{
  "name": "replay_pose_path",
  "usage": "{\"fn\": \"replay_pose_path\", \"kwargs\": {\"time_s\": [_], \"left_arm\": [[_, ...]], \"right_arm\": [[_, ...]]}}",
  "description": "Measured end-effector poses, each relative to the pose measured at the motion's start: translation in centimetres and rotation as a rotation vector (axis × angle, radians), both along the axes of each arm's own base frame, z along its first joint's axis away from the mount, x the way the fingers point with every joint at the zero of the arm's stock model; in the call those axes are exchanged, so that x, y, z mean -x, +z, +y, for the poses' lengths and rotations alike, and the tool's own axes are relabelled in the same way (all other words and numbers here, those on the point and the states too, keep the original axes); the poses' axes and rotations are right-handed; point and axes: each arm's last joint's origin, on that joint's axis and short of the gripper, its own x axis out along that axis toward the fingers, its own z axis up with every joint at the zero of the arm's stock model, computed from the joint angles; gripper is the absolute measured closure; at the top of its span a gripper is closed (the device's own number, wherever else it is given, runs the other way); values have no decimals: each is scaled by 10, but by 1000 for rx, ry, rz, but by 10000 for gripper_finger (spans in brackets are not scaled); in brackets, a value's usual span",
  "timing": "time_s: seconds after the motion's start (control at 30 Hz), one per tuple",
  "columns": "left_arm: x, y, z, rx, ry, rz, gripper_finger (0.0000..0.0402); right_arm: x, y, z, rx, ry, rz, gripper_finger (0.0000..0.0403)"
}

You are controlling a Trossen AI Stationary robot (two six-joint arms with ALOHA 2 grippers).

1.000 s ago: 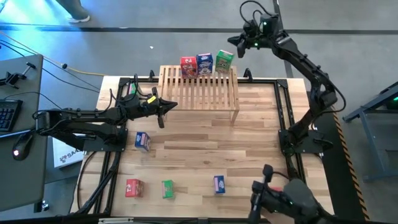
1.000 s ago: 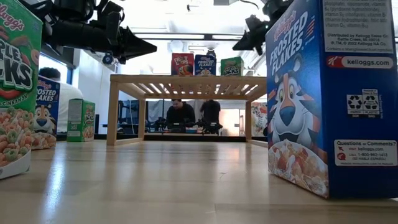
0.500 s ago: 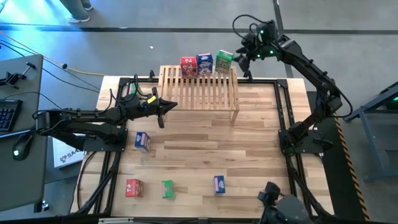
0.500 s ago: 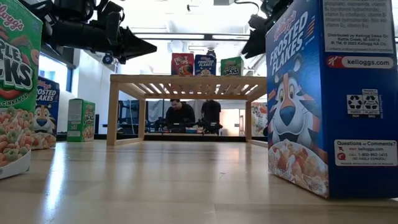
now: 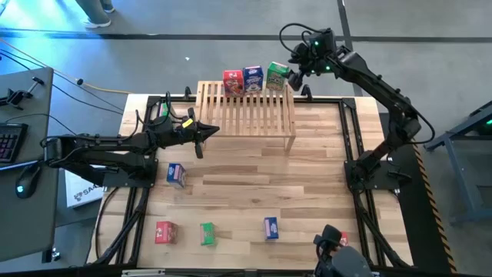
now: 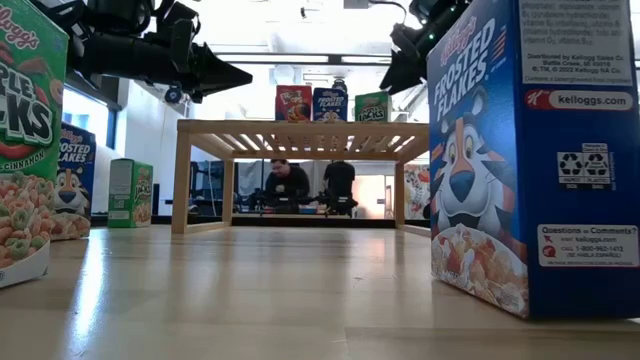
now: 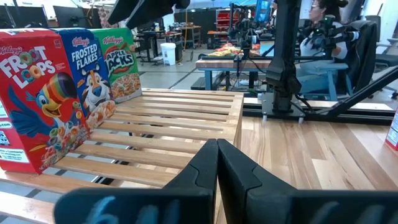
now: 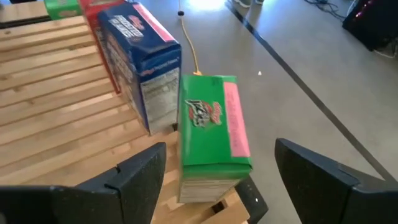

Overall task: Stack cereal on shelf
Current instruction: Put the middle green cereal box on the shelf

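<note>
The wooden slatted shelf (image 5: 246, 111) stands at the table's far edge. A red (image 5: 233, 81), a blue (image 5: 253, 78) and a green cereal box (image 5: 277, 75) stand upright in a row on its far side. My right gripper (image 5: 295, 66) is open just beyond the shelf's far right corner. In the right wrist view its fingers (image 8: 140, 171) stand on either side of the green box (image 8: 208, 134) without touching it. My left gripper (image 5: 204, 129) is shut and empty, hovering left of the shelf; the left wrist view (image 7: 217, 152) shows it facing the shelf.
Other cereal boxes stand on the table: a blue one (image 5: 176, 174) at the left, and a red (image 5: 164, 231), a green (image 5: 207, 233) and a blue one (image 5: 270, 227) near the front edge. Two loom large in the low view (image 6: 520, 150). People sit in the room behind (image 6: 290, 182).
My right gripper has come down and toward the table's near edge, closing in on the green box at the shelf's far right corner. My left arm has kept still.
</note>
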Motion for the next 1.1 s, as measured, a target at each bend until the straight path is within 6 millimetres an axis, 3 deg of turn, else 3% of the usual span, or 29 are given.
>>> {"fn": "replay_pose_path", "kwargs": {"time_s": [0.5,0.93,1.1], "left_arm": [[0,0,0,0,0,-3,402],[0,0,0,-1,0,-5,401],[0,1,0,5,0,-7,401]], "right_arm": [[-12,-18,-12,-53,39,4,115],[-13,-19,-9,-74,110,-7,198],[-11,-20,-8,-46,164,24,211]]}}
